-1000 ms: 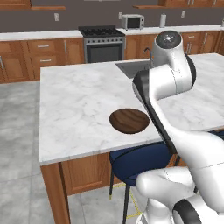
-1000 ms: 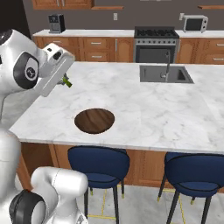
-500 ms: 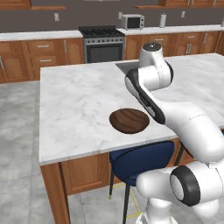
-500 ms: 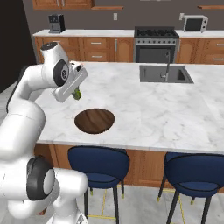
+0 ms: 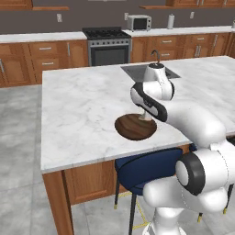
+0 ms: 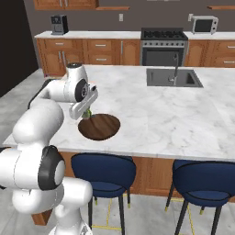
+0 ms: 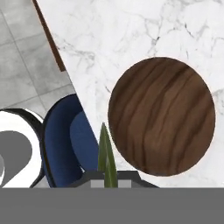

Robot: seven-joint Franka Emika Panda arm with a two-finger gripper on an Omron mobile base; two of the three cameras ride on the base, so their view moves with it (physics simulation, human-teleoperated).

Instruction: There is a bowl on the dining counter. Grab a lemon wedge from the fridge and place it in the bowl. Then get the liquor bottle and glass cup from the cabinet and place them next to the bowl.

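Clamped on a thin yellow-green lemon wedge (image 7: pixel 106 155), the two-finger tool (image 6: pixel 86 113) hovering low at the near rim of the shallow round dark-brown wooden bowl (image 6: pixel 99 126), wedge pointing down (presumably for release into it). Bowl resting on the white grey-veined marble counter (image 5: pixel 82 110) close to its front edge, above a navy-blue stool (image 7: pixel 65 135). Compared with half a second ago, lowered and brought nearer the bowl; bowl unmoved.

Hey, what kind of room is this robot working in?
A home kitchen, rendered in simulation. A marble-topped dining counter holds a sink, a stove and microwave stand along the back wall, and blue stools tuck under the counter.
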